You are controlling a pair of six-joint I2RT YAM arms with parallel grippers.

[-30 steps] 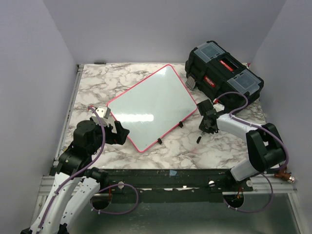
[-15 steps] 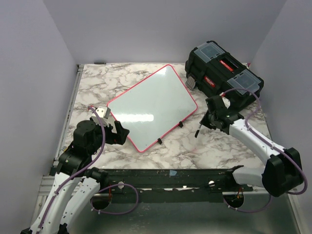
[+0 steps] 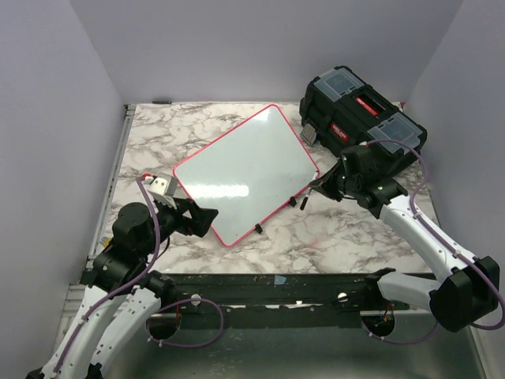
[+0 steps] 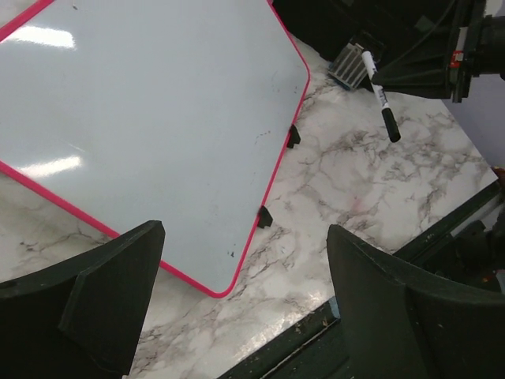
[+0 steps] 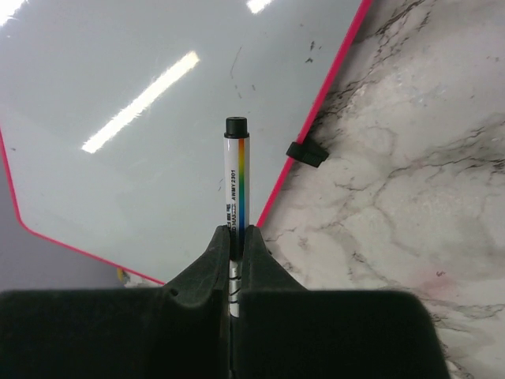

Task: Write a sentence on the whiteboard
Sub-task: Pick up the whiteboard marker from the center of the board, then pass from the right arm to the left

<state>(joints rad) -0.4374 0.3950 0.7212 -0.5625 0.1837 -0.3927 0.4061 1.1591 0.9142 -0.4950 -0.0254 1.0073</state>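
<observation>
The whiteboard [image 3: 246,174] lies flat on the marble table, white with a red-pink rim. No lettering shows on it, only a few small specks. My right gripper [image 3: 330,186] is shut on a white marker [image 3: 314,187] with a rainbow stripe. It holds the marker above the table just off the board's right edge. In the right wrist view the marker [image 5: 235,181] points over the whiteboard [image 5: 142,103] from between my gripper's [image 5: 235,237] pads. My left gripper [image 3: 203,219] is open and empty over the board's near corner. In the left wrist view its fingers [image 4: 110,292] frame the whiteboard's near corner, with the marker [image 4: 380,95] off to the upper right.
A black toolbox [image 3: 363,114] with red latches stands at the back right, close behind the right arm. Two small black clips [image 3: 258,229] sit on the board's near-right rim. Bare marble lies right of the board. The table's front rail [image 3: 276,280] runs below.
My right gripper has lifted the marker off the table and swung it left toward the board's right edge. My left gripper has risen a little and shifted slightly right.
</observation>
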